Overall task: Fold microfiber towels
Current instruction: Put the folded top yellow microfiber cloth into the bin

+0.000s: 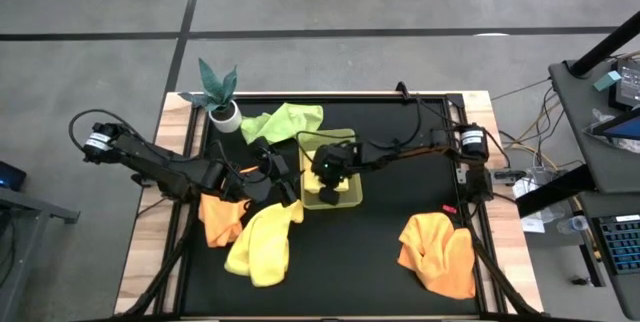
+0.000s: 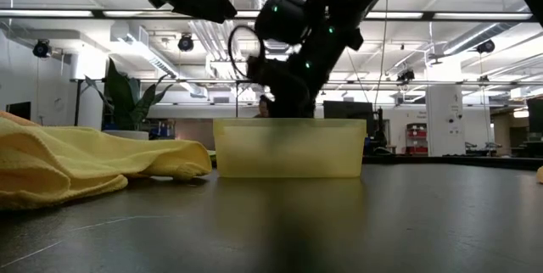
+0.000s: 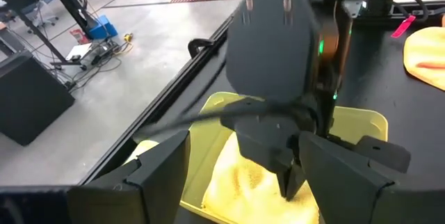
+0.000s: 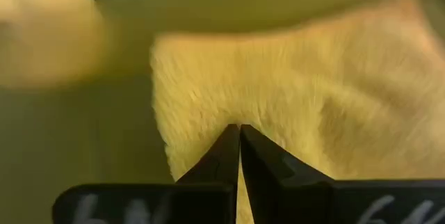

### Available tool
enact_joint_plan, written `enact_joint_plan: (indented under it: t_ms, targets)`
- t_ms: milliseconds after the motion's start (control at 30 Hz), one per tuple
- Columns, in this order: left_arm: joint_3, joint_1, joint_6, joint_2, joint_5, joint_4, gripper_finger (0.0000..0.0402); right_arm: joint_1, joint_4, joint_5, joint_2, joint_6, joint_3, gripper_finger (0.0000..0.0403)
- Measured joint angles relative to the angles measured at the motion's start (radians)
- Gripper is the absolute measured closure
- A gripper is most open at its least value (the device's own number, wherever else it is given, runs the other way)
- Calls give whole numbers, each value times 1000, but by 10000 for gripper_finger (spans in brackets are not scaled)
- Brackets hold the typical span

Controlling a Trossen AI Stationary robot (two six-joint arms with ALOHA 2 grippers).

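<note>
A yellow-green plastic tray (image 1: 347, 200) stands mid-table, with a pale yellow microfiber towel (image 3: 240, 182) lying inside it. My right gripper (image 3: 292, 186) reaches down into the tray, shut, its tips at that towel. My left gripper (image 1: 280, 169) hovers open just left of the tray, pointing at it, with nothing between its fingers. Loose towels lie crumpled on the black mat: a light green one (image 1: 287, 120) behind the tray, an orange one (image 1: 220, 218) and a pale yellow one (image 1: 263, 247) at the front left, and another orange one (image 1: 440, 254) at the front right. My right gripper comes slanting down from the table's right side, and its shut fingertips (image 4: 240, 132) meet the upper surface of the yellow towel (image 4: 313, 78) in the tray. I cannot tell whether a fold is caught between them. The towel lies on the tray's floor.
A small potted plant (image 1: 221, 102) stands at the mat's far left corner. The tray's walls (image 2: 288, 147) enclose my right gripper's tips. The bare black mat between the tray and the right orange towel offers free room. Cables run along the far right edge.
</note>
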State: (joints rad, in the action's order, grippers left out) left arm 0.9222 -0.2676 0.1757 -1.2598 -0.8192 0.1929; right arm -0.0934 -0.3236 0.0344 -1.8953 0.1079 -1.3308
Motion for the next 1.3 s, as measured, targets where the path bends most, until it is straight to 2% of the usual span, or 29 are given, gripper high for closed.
enact_joint_plan:
  t_ms: [367, 533, 767, 933, 1200, 1300]
  targets:
    - [0, 0, 0, 0, 0, 0, 149, -20, -91, -12, 18, 13, 7, 394]
    - [0, 0, 0, 0, 0, 0, 149, -2, -51, -7, 45, 13, -16, 394]
    - [0, 0, 1, 0, 1, 0, 149, 17, 27, 52, -30, 39, -12, 394]
    - [0, 0, 0, 0, 1, 0, 149, 17, 64, 51, -64, 52, -20, 394]
    - [-1, 0, 0, 0, 2, 0, 149, -18, 51, 40, 3, -6, -51, 394]
    - [-1, 0, 0, 0, 2, 0, 149, -56, 23, -3, 34, -46, -52, 394]
